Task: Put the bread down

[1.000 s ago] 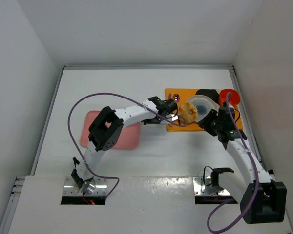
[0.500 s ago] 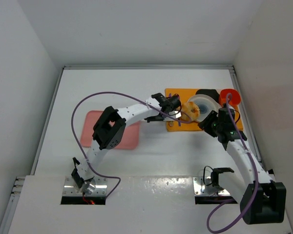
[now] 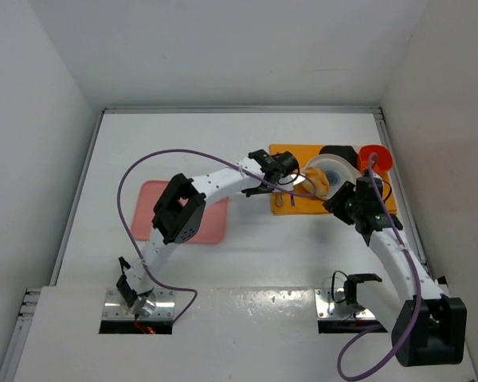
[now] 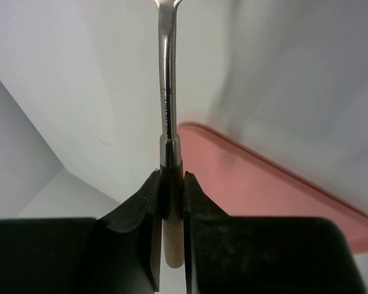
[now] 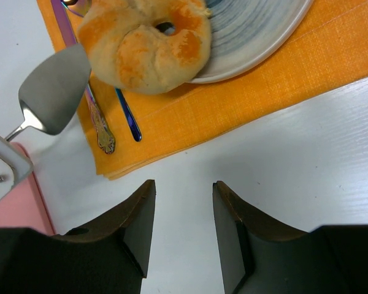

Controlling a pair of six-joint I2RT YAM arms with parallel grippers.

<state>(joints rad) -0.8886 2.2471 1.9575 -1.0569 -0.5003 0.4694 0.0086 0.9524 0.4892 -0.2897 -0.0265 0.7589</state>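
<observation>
The bread (image 5: 144, 43), a golden knot-like bun, rests on the left rim of the white, blue-ringed plate (image 5: 257, 37) and overhangs the orange placemat (image 5: 245, 92). In the top view the bread (image 3: 321, 185) lies at the plate's (image 3: 340, 168) left edge. My left gripper (image 3: 283, 165) is shut on the handle of a metal spatula (image 4: 167, 104). Its grey blade (image 5: 55, 89) lies just left of the bread. My right gripper (image 5: 183, 202) is open and empty over the white table, just in front of the placemat.
A purple-handled utensil (image 5: 98, 122) and a blue-handled one (image 5: 127, 113) lie on the placemat's left part. A red cup (image 3: 374, 157) and a black object (image 3: 338, 152) stand behind the plate. A pink board (image 3: 187, 211) lies at the left.
The bread has shifted right, from the placemat onto the plate's left rim. My left gripper with the spatula has moved a little right and away. The right arm has hardly moved.
</observation>
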